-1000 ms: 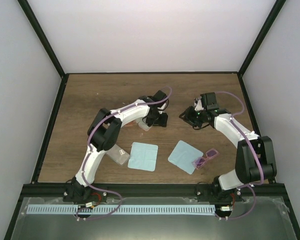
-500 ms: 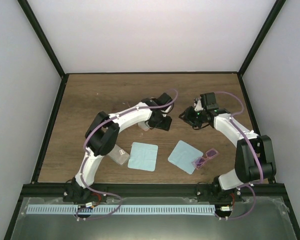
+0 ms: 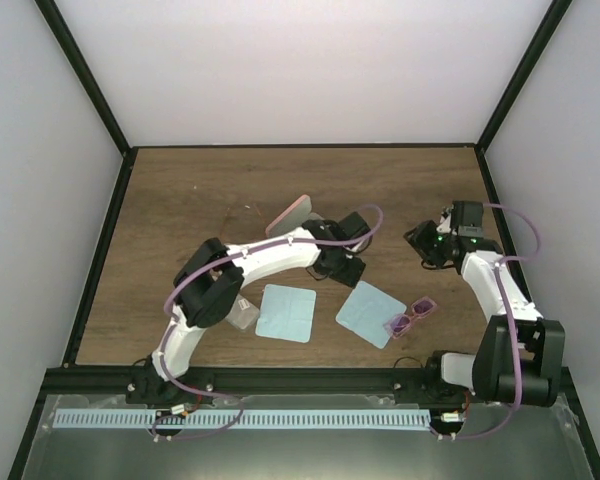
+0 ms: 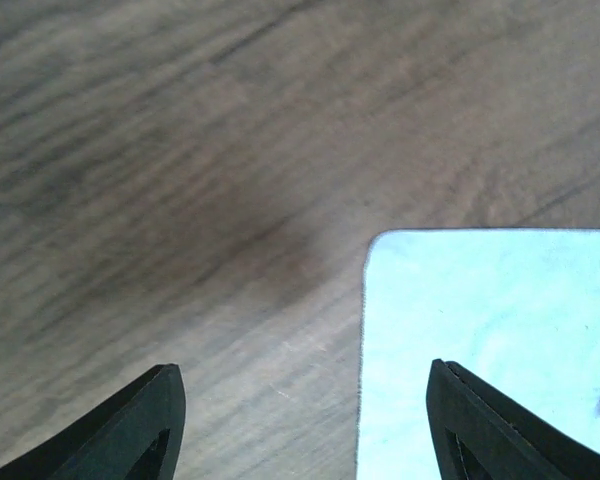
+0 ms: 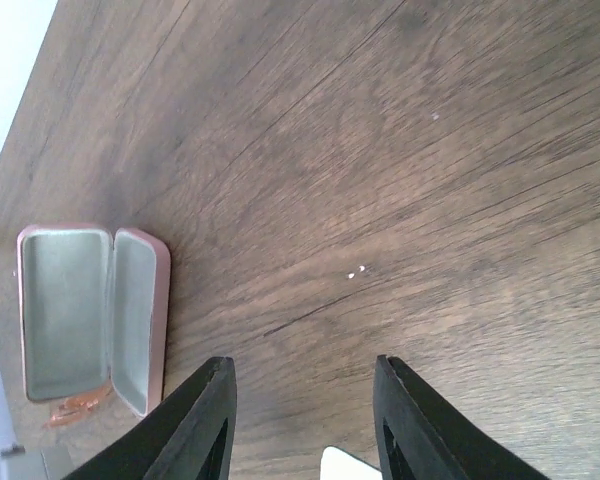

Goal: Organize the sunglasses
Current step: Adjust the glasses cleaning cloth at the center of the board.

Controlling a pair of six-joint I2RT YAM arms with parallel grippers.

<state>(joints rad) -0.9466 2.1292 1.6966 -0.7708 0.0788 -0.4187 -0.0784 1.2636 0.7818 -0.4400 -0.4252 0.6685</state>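
The left end effector (image 4: 302, 385) hovers, fingers apart and empty, over the corner of a blue cloth (image 4: 480, 330). The right end effector (image 5: 302, 365) is also spread and empty above the tabletop (image 5: 400, 150).

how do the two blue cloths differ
The left cloth lies nearly square to the table edge; the right cloth is turned like a diamond. The left cloth is bare; the right cloth has the purple sunglasses across its right corner. Both are light blue, square and flat.
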